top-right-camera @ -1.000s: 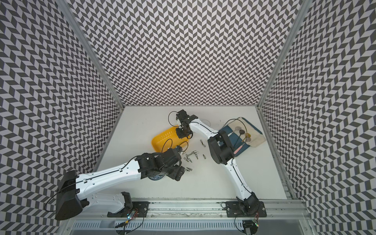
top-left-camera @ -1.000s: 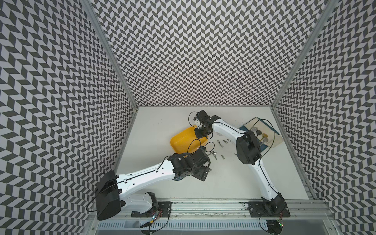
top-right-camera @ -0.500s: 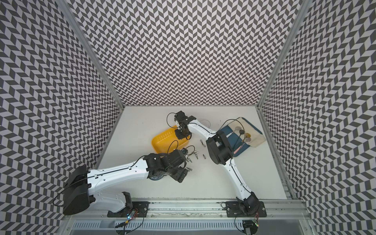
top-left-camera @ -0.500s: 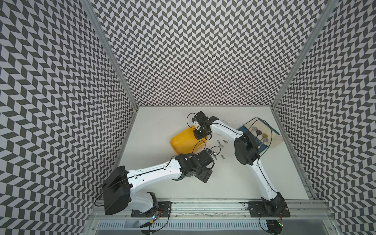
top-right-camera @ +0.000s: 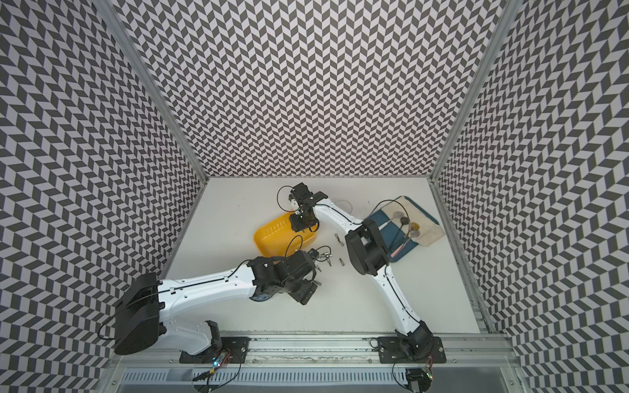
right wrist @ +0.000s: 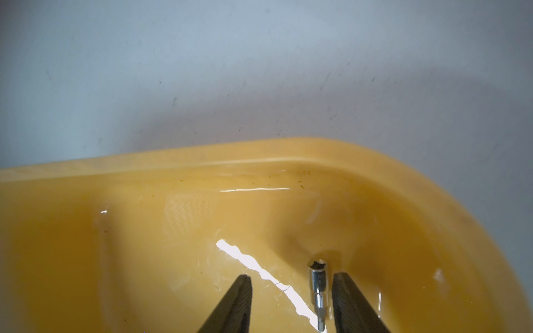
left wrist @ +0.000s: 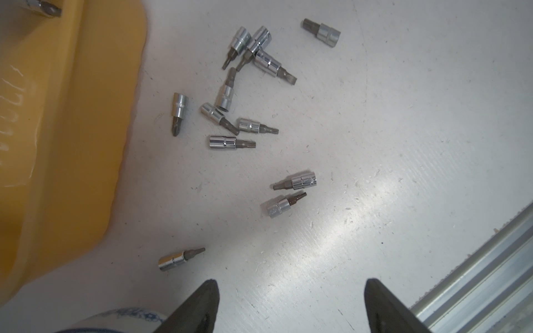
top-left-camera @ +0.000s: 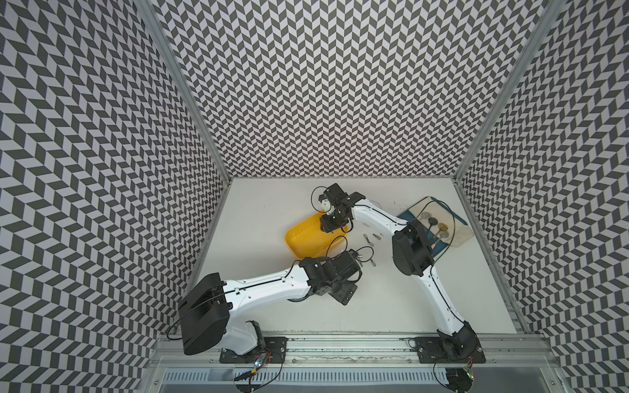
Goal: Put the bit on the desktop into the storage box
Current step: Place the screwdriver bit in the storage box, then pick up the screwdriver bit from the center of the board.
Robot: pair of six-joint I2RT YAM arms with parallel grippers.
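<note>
One bit [right wrist: 317, 284] lies on the floor of the yellow storage box [right wrist: 259, 161], close to one of its rounded corners. Its long axis runs along the fingers of the right claw [right wrist: 291, 305]. The open socket end points at the corner wall and the driver tip points back toward the wrist. The right claw stands open over the box and grips nothing. The bit sits between its fingers, just beside one finger [right wrist: 350, 299]; whether they touch I cannot tell.

In both top views the storage box [top-left-camera: 304, 240] [top-right-camera: 272, 238] sits near the middle of the worktop [top-left-camera: 258, 204], a little toward the left edge. Bare worktop runs from it to the rear and left edges.

The loose bits [left wrist: 230, 101] lie flat on the worktop just beside the box's right-hand wall. They point many ways, and several touch or cross in a cluster. A pair [left wrist: 294, 184] lies side by side nearer the left claw [left wrist: 288, 311], tips pointing opposite ways. A single bit [left wrist: 180, 259] lies nearest that claw, socket toward the box and tip away from it.

The left claw hangs open and empty above bare worktop, short of the bits. The worktop is bare from the bits to the aluminium rail [left wrist: 476, 282] at the front edge. A blue-and-white bowl [left wrist: 124, 315] sits just beside the left claw. A dark-blue board [top-right-camera: 383, 217] lies toward the rear right corner, well apart from the bits.
</note>
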